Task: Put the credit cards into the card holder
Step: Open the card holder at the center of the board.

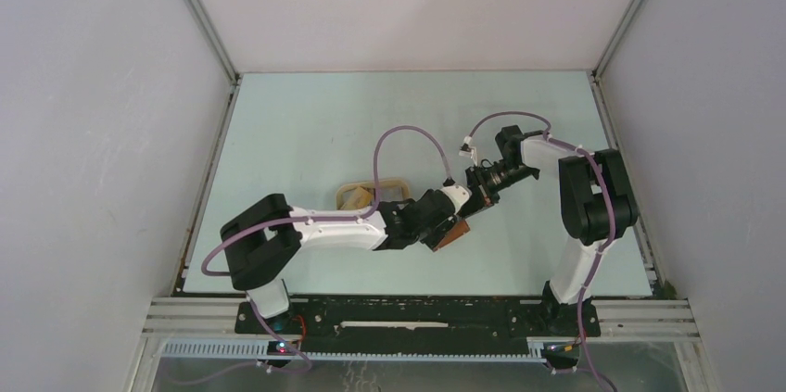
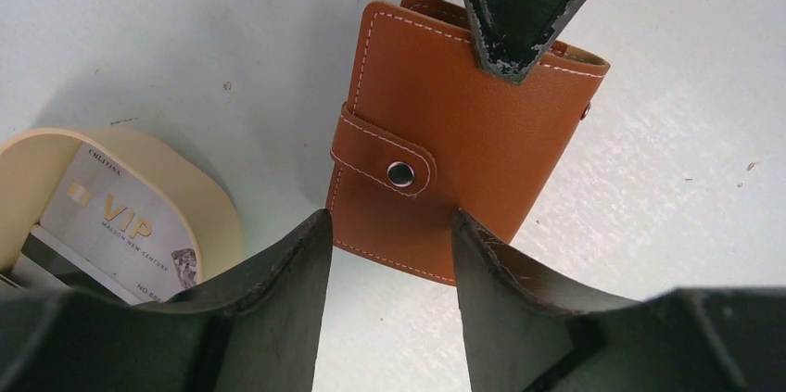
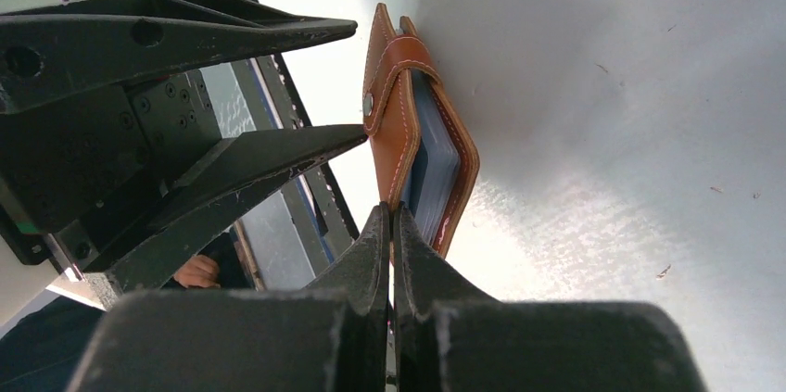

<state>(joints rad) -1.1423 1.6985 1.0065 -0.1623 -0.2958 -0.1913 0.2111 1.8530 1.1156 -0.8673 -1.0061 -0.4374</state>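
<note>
Zero cards loaded, afaict. On the counter [image 1: 306, 123], my left end effector [image 2: 389, 218] is half open astride the card holder [image 2: 463, 151], at its near edge. The right end effector [image 3: 390, 211] is pinched narrow, tips at its far edge. Cream tray [image 2: 209, 193] sits just beside, credit cards [image 2: 120, 221] lying in it, VIP one on top. Holder's folded, snap [image 2: 400, 173] done up. Left to do: unsnap, open, load cards.

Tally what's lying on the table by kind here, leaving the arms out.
card holder: 1
tray: 1
cards plainly showing: 1, the VIP card in the tray; any under it cannot be counted
Total: 3
</note>
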